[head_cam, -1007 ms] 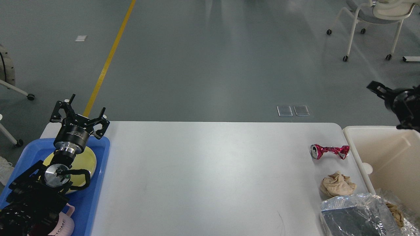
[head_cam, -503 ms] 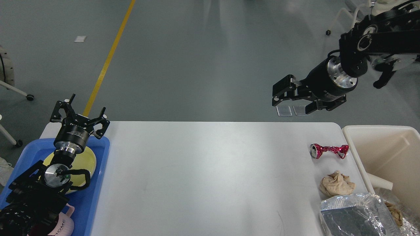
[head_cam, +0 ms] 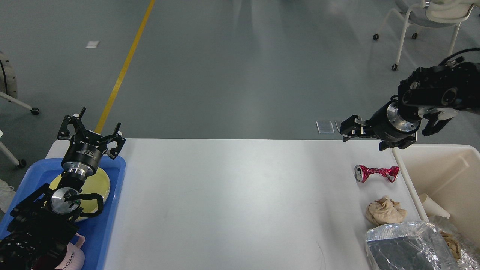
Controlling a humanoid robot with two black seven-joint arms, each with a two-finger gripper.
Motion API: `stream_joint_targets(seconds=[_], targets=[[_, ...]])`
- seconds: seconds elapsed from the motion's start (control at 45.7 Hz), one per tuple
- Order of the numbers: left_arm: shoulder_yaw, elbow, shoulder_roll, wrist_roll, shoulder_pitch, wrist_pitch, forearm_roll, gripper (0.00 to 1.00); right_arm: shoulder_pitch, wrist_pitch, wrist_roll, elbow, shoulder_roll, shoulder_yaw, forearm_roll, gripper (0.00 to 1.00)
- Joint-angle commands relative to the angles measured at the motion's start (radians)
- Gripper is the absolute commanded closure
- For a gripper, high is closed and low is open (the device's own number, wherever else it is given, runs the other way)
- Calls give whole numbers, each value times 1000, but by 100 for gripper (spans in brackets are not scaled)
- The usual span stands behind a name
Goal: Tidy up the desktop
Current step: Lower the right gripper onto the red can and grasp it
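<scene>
The white desktop (head_cam: 232, 195) fills the foreground, litter left at its right end: a crushed red can (head_cam: 376, 173), a wadded brown paper (head_cam: 385, 211), a foil tray (head_cam: 407, 245). The right gripper (head_cam: 350, 128) hangs empty above the can, its jaw gap unclear; next, likely, a descent onto it. The left gripper (head_cam: 91, 129), spread and empty, sits over the blue tray (head_cam: 112, 210).

1. The white table (head_cam: 240, 202) has rounded corners.
2. A blue tray (head_cam: 108, 225) lies on its left end.
3. Near the right edge lie a crushed red can (head_cam: 376, 173), a crumpled beige paper wad (head_cam: 385, 210) and a foil container (head_cam: 407, 245).
4. The table's middle is bare.
</scene>
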Motion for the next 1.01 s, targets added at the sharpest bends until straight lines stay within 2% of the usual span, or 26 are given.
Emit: stream_joint_targets(seconds=[0.0, 0.066, 0.197, 0.306, 0.416, 0.591, 0.766, 0.985], targets=[[0, 0, 0, 0, 0, 0, -1, 2, -205, 0, -6, -215, -2, 60, 85, 0], [0, 0, 0, 0, 0, 0, 1, 2, -279, -2, -9, -273, -2, 81, 185, 0], [0, 0, 0, 0, 0, 1, 1, 2, -414, -20, -68, -375, 9, 132, 455, 0], [0, 0, 0, 0, 0, 1, -1, 2, -523, -112, -139, -494, 42, 221, 625, 0], [0, 0, 0, 0, 0, 0, -1, 2, -619, -189, -206, -588, 90, 331, 661, 0], [0, 0, 0, 0, 0, 1, -1, 2, -710, -302, -219, -636, 125, 485, 658, 0], [0, 0, 0, 0, 0, 1, -1, 2, -744, -334, -211, -706, 154, 577, 658, 0], [0, 0, 0, 0, 0, 1, -1, 2, -745, -357, -205, -709, 158, 614, 656, 2]])
